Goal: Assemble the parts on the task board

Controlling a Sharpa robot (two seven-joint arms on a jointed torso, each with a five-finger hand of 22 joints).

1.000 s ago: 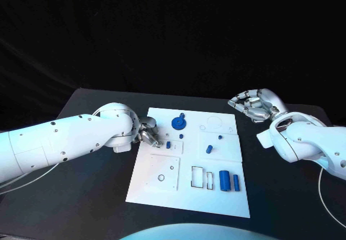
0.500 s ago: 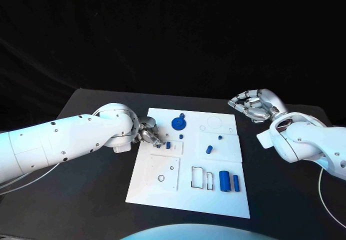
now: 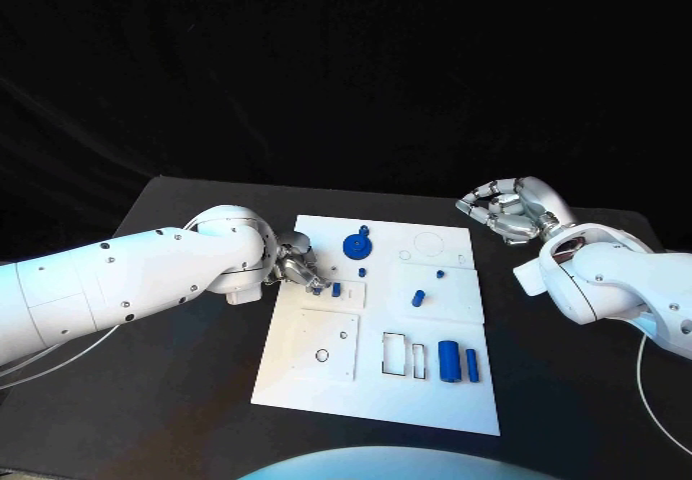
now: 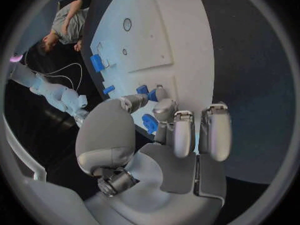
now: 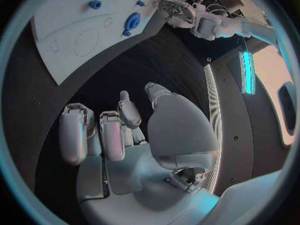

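Observation:
The white task board (image 3: 433,400) lies in the middle of the black table. My left hand (image 3: 300,270) sits at its left edge, thumb and a fingertip reaching toward a short blue peg (image 3: 336,290) that stands in a small square plate. In the left wrist view the thumb and a finger of my left hand (image 4: 162,135) flank the peg (image 4: 147,92); whether they touch it is unclear. A blue disc (image 3: 356,245) lies just beyond. My right hand (image 3: 505,212) hovers off the board's far right corner, fingers curled in with nothing in them (image 5: 131,135).
Two blue cylinders (image 3: 459,363) lie side by side at the board's near right, beside two narrow slots (image 3: 404,357). Another blue peg (image 3: 418,297) and a tiny one (image 3: 361,271) stand mid-board. A square plate with a ring hole (image 3: 323,345) lies near left.
My left hand's fingertips have shifted very slightly by the peg. The parts and my right hand have not moved.

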